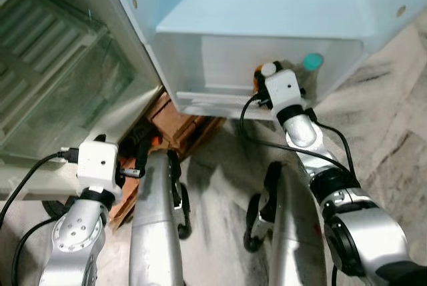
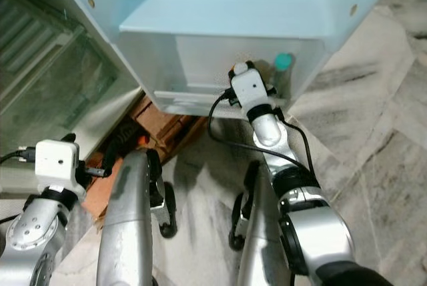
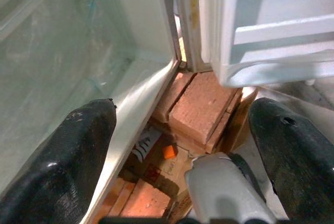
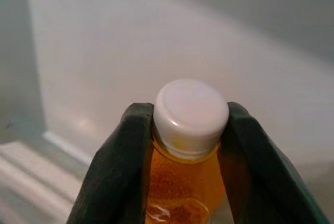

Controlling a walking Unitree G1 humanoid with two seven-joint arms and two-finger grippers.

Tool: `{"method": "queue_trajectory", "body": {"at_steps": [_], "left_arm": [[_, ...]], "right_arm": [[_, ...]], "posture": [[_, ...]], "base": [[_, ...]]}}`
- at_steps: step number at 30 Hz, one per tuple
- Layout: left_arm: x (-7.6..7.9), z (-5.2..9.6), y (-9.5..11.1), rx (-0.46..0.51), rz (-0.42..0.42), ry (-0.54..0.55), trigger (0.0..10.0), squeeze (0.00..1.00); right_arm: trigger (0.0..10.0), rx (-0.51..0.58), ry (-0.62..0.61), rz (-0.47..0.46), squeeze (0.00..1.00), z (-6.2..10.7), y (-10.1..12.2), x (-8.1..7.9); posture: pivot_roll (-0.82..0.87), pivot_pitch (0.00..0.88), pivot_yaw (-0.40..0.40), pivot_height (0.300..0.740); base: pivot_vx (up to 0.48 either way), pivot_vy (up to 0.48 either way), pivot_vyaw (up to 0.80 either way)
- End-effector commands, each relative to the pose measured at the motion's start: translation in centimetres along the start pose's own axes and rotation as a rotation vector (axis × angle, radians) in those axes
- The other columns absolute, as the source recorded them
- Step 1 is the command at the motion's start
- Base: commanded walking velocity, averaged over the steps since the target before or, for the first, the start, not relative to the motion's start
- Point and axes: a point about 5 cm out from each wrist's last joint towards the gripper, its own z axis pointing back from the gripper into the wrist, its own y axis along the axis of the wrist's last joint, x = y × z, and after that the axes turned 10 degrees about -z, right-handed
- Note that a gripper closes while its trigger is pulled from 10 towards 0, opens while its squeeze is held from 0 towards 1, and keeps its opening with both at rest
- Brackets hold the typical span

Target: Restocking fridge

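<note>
Orange bottle [image 4: 182, 182] neck pinched between right tool [image 4: 189, 151] fingers, at door shelf [image 1: 267, 66], left tool [image 3: 177, 151] open

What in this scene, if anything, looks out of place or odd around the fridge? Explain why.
Red bricks lie stacked under the fridge's bottom edge, beside the open door shelf, an odd place for masonry. Otherwise the right gripper holds an orange bottle upright, nothing spilled.
</note>
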Motion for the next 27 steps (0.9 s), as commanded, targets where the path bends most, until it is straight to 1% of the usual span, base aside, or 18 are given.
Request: {"method": "queue_trajectory", "body": {"at_steps": [1,2,3,6,13,16,18,19,21,22,23,25,26,27], "left_arm": [[0.2,0.2,-0.7,-0.035,-0.003,-0.006,10.0,0.0],[0.2,0.0,-0.7,-0.034,-0.004,-0.007,10.0,0.0],[0.2,0.0,-0.7,-0.033,-0.005,-0.008,10.0,0.0],[0.1,-0.2,-0.7,-0.032,-0.008,-0.008,10.0,0.0],[0.0,-1.1,-0.8,-0.023,-0.012,0.0,10.0,0.0],[-0.1,-1.2,-0.9,-0.02,-0.012,0.001,10.0,0.0],[-0.1,-1.2,-0.9,-0.02,-0.012,0.001,10.0,0.0],[-0.4,-1.6,-1.2,-0.02,-0.014,0.005,10.0,0.0],[-0.7,-1.8,-1.3,-0.015,-0.017,0.009,10.0,0.0],[-0.7,-1.8,-1.3,-0.015,-0.017,0.009,10.0,0.0],[-0.7,-1.9,-1.3,-0.011,-0.018,0.012,10.0,0.0],[-0.5,-2.3,-1.3,-0.002,-0.015,0.016,10.0,0.0],[-0.4,-2.4,-1.3,0.001,-0.013,0.018,10.0,0.0],[-0.3,-2.7,-1.5,0.002,-0.009,0.021,10.0,0.0]], "right_arm": [[10.0,-0.09,-0.102,-0.03,0.0,0.9,-1.7,1.9],[10.0,-0.099,-0.124,-0.062,0.55,0.8,-1.7,2.3],[10.0,-0.098,-0.131,-0.064,1.0,0.8,-1.7,2.5],[10.0,-0.085,-0.127,-0.075,1.0,0.7,-1.5,2.5],[10.0,-0.006,-0.094,-0.081,1.0,-0.4,0.3,2.2],[10.0,0.035,-0.059,-0.081,1.0,-0.4,0.9,1.9],[10.0,0.035,-0.059,-0.081,1.0,-0.4,0.9,1.9],[10.0,0.059,-0.036,-0.096,1.0,-0.1,1.2,1.6],[10.0,0.088,-0.015,-0.115,1.0,0.4,1.5,1.3],[10.0,0.088,-0.015,-0.115,1.0,0.4,1.5,1.3],[10.0,0.101,-0.001,-0.118,1.0,0.8,1.6,1.0],[10.0,0.109,0.023,-0.135,1.0,2.1,1.5,0.4],[10.0,0.111,0.027,-0.145,1.0,2.7,1.4,0.2],[10.0,0.105,0.018,-0.165,1.0,3.5,1.1,0.1]], "posture": [[0.23,0.389,0.059,0.546],[0.23,0.387,0.06,0.546],[0.23,0.383,0.059,0.546],[0.23,0.376,0.06,0.546],[0.2,0.325,0.055,0.546],[0.19,0.307,0.053,0.546],[0.19,0.307,0.053,0.546],[0.17,0.271,0.05,0.546],[0.16,0.267,0.049,0.546],[0.16,0.267,0.049,0.546],[0.15,0.254,0.046,0.546],[0.13,0.218,0.034,0.546],[0.13,0.218,0.034,0.546],[0.12,0.192,0.029,0.546]], "base": [[0.0,0.0,0.0],[0.0,0.0,0.0],[0.0,0.0,0.0],[0.0,0.0,0.0],[0.0,0.0,0.0],[0.0,0.0,0.0],[0.0,0.0,0.0],[0.0,0.0,0.0],[0.0,0.0,0.0],[0.0,0.0,0.0],[0.0,0.0,0.0],[0.0,0.0,0.0],[0.0,0.0,0.0],[0.0,0.0,0.0]]}}
